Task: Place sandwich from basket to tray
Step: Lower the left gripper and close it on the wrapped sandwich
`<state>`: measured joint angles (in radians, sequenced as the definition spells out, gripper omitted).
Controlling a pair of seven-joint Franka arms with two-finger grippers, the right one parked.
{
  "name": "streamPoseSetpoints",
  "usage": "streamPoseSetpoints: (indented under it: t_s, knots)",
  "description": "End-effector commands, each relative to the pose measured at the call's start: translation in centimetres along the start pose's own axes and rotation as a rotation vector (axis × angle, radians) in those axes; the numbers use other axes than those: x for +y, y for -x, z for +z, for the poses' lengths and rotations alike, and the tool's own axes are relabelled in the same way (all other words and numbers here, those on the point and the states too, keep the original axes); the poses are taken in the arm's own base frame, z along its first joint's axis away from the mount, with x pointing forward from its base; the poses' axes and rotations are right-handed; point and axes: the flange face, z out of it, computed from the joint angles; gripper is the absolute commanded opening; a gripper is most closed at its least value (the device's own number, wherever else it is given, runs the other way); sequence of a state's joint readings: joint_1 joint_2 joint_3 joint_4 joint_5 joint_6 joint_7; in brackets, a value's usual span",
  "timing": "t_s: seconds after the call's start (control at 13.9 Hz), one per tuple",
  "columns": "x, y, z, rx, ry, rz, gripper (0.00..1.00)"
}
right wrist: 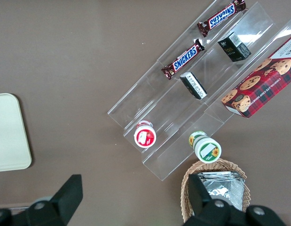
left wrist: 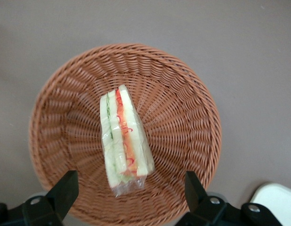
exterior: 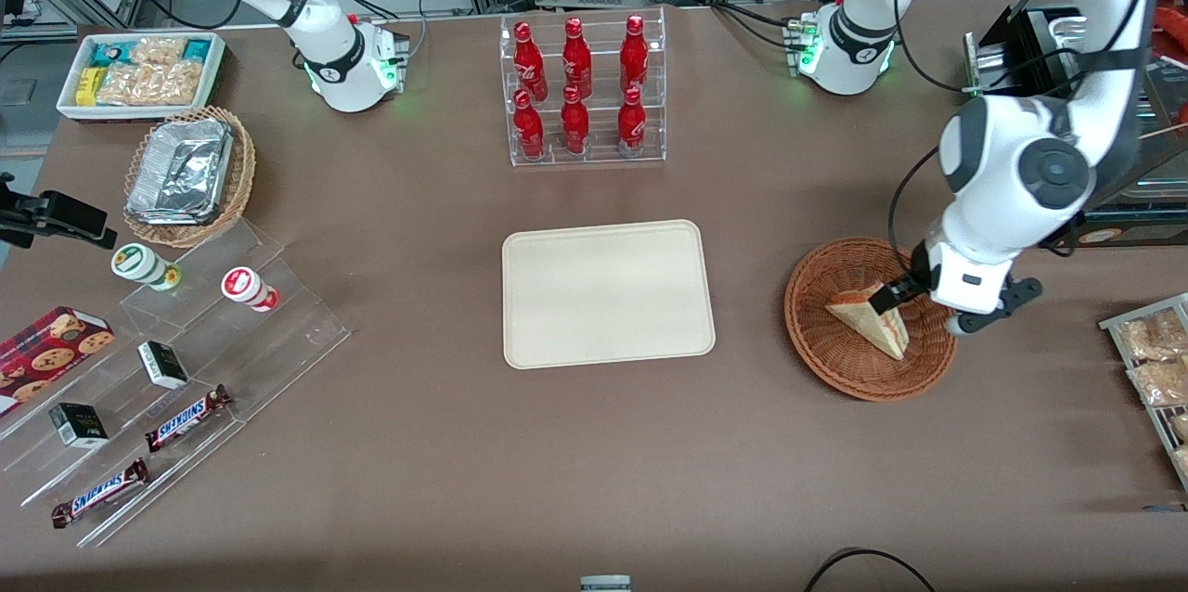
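Front view: the sandwich (exterior: 868, 321) lies on its side in the basket (exterior: 835, 369), toward the working arm's end of the table. Its long axis runs diagonally, and the filling edge faces up. The gripper (exterior: 914, 300) hovers well above the sandwich with fingers (left wrist: 65, 190) spread wide, holding nothing. In the wrist view the wrapped wedge lies between the two fingertips. The tray (exterior: 608, 293) lies flat at mid-table, well apart from the basket, with bare table between them. A rack of red bottles (exterior: 580, 91) stands farther from the camera than the tray.
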<state>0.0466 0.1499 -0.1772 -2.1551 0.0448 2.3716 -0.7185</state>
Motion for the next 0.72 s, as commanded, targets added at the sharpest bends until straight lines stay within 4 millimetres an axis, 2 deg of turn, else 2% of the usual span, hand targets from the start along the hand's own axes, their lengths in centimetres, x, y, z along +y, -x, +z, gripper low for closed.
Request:
streamPoseSetpoints:
  t_s: [0.0, 0.51, 0.58, 0.65]
  knots:
    - [-0.9, 1.1, 2.5, 0.015, 0.007, -0.122, 1.0]
    - [-1.1, 1.2, 7.4, -0.015, 0.006, -0.212, 1.0]
    - [-1.2, 1.1, 7.9, -0.019, 0.004, -0.216, 0.84]
    - [-1.1, 1.0, 8.0, -0.021, 0.005, -0.222, 0.43]
